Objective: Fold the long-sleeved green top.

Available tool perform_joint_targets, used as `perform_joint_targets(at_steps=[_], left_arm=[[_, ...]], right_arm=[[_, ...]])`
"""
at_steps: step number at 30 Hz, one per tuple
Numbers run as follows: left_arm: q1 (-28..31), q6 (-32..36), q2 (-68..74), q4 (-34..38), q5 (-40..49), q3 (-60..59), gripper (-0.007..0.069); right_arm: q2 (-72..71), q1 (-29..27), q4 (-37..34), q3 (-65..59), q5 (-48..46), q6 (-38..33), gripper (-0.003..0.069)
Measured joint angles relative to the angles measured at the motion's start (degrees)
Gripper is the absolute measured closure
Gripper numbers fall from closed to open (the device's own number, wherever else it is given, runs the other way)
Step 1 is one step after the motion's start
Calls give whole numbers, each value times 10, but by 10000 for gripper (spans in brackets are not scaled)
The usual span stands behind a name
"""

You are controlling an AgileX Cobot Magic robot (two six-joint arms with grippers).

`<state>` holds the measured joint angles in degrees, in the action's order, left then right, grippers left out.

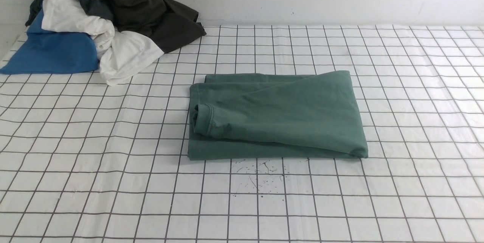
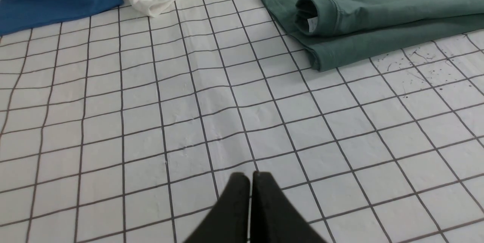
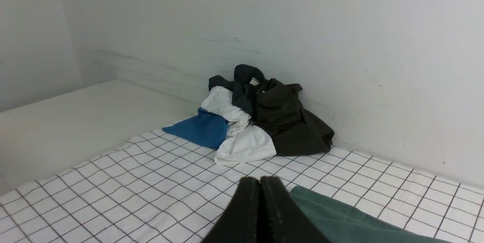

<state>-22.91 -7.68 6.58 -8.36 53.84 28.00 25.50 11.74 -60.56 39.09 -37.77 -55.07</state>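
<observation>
Beyond closed, empty left gripper [image 2: 249, 176], well apart: folded green top [image 2: 378, 12]; right gripper [image 3: 261, 182] closed too

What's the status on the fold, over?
Left tool shut, empty; right tool shut, empty. Green long-sleeved top folded into a rectangle on the grid cloth, cuff on top. Clothes pile at far left, apart from it.

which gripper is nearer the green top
Left. The right gripper hangs shut high above the table, farther from the green top; the left gripper, also shut, sits several grid squares away.
</observation>
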Motion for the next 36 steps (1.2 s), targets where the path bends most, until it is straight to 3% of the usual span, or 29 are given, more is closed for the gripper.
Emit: perform_joint_targets(at_steps=[6, 10, 17, 19, 21, 24, 25, 26, 30, 33, 36], left_arm=[[0, 0, 0, 0, 0, 0, 631], [0, 0, 0, -1, 0, 0, 631], [0, -1, 0, -2, 0, 0, 631], [0, -1, 0, -2, 0, 0, 631], [0, -1, 0, -2, 0, 0, 631], [0, -1, 0, -2, 0, 0, 631], [0, -1, 0, -2, 0, 0, 631], [0, -1, 0, -2, 0, 0, 631], [0, -1, 0, -3, 0, 0, 631], [0, -1, 0, -4, 0, 0, 631], [0, -1, 0, -4, 0, 0, 631]], right_arm=[[0, 0, 0, 0, -18, -1, 673], [-2, 0, -3, -13, 17, -2, 673], [-63, -2, -25, -119, 216, -1, 673], [-84, -7, 12, -153, 249, 8, 673], [-122, -25, 126, -215, 281, 75, 673], [-157, -64, 310, -295, 302, 249, 673], [-159, -67, 310, -295, 302, 263, 673], [-176, -92, 401, -329, 307, 369, 673], [-222, -142, 602, -398, 295, 577, 673], [-248, -153, 656, -407, 273, 634, 673], [-260, -153, 664, -407, 230, 651, 673]])
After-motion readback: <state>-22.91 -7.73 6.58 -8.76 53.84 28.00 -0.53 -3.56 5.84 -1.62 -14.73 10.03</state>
